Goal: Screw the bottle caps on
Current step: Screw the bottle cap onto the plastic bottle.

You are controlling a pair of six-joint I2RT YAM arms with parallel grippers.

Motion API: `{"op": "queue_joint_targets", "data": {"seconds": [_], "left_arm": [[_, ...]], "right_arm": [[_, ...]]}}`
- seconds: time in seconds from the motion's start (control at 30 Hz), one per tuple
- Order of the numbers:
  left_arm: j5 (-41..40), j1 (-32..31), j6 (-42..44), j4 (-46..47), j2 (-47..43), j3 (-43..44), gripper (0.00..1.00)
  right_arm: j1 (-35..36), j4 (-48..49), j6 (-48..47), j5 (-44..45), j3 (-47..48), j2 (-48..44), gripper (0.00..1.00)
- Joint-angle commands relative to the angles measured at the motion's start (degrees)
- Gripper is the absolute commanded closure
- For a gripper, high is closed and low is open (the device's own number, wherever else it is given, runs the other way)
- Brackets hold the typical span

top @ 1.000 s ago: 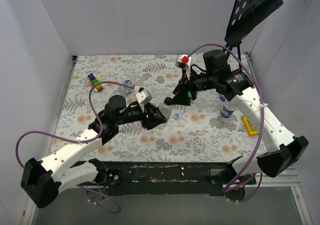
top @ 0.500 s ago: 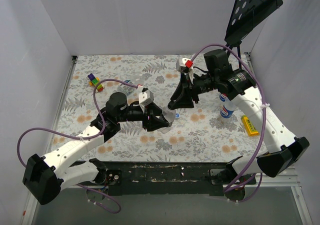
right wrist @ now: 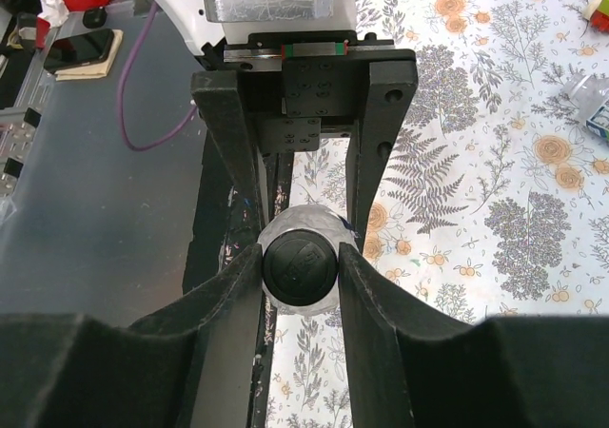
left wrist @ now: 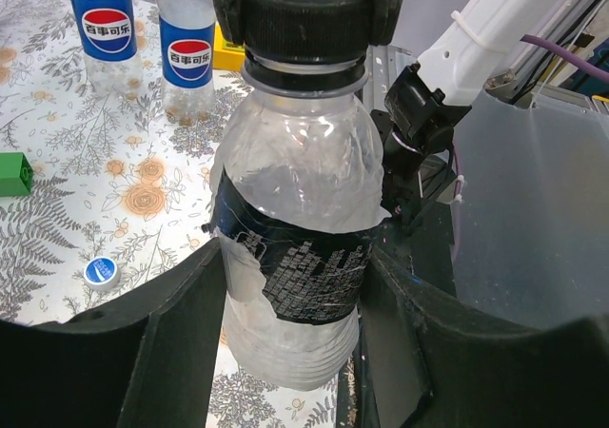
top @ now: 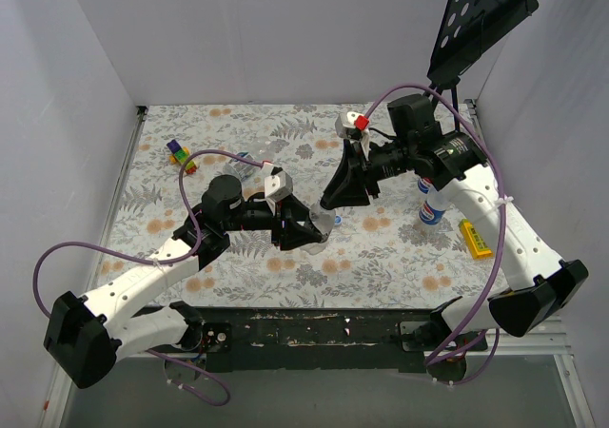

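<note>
Here, against the view one second before, your right gripper point(top: 330, 205) had come in from 1 o'clock onto the bottle's neck. Its jaws had narrowed until the pads met both sides of the black cap point(right wrist: 300, 266), so it was clamped on that cap. Your left gripper point(top: 308, 230) had shifted slightly toward 3 o'clock and stayed clamped around the bottle point(left wrist: 295, 181) at label height.

The bottle was held near the centre of the table point(top: 381, 257), between the two grippers. It was clear and rounded at the shoulder, with a dark, torn label around its waist. The black cap sat on the neck above a clear collar ring.

In the left wrist view, a loose blue cap point(left wrist: 100, 273) lay on the table at 8 o'clock of the bottle. Two blue-labelled bottles point(left wrist: 187, 52) stood at 11 o'clock.
</note>
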Motion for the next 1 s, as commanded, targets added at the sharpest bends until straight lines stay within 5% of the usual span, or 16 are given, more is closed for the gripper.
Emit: {"op": "queue_joint_targets", "data": {"seconds": [0.0,0.23,0.37,0.67,0.97], "left_arm": [[2.59,-0.40,0.98,3.57,-1.45,3.27,1.00],[2.24,-0.40,1.42,3.75,-1.54,3.53,1.00],[0.40,-0.40,1.77,3.58,-1.71,3.36,1.00],[-17.69,-2.41,3.71,3.14,-4.87,1.25,1.00],[-45.73,-15.24,10.30,7.69,-3.56,0.28,1.00]], "right_arm": [[-0.17,0.15,-1.27,0.07,1.66,0.45,0.56],[0.18,0.15,-0.74,1.30,1.75,0.19,0.58],[0.18,1.82,1.01,2.53,1.31,-0.69,0.99],[2.90,7.27,10.41,18.76,-0.62,-3.15,0.99],[11.68,8.07,21.48,47.77,-1.60,-1.58,0.99]]}}
